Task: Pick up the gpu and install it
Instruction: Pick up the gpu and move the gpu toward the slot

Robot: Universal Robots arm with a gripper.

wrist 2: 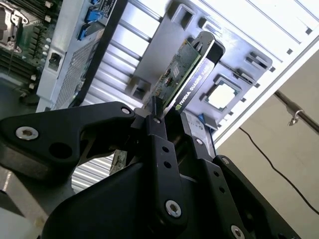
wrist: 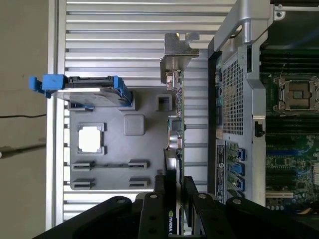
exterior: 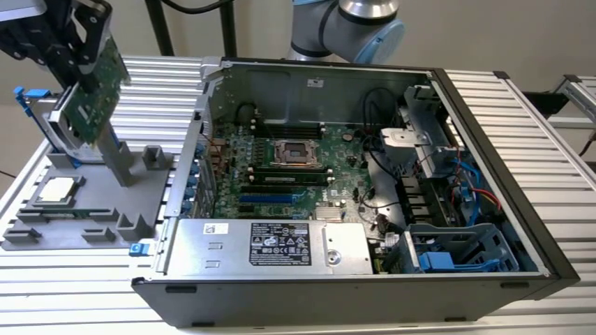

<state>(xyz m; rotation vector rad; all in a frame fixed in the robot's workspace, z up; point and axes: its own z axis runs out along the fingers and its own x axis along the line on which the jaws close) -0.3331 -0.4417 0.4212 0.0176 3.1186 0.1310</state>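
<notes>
Computer case [exterior: 326,300] lies open on a slatted table [exterior: 521,118], with the motherboard [exterior: 289,174] exposed and the power supply [exterior: 270,244] along one wall. Grey fixture tray [exterior: 84,216] sits just beside the case, at the exterior view's left. In the first wrist view a hard drive [wrist: 84,92] with blue clips stands on edge at one end of the tray. Green gpu [exterior: 98,91] hangs tilted over the tray, outside the case, silver bracket at one end; contact with the tray cannot be judged. Black gripper [wrist 2: 174,124] is clenched on the gpu's upper end, one finger on each face. Small square chip [exterior: 58,188] rests in a tray pocket, apart from the card.
</notes>
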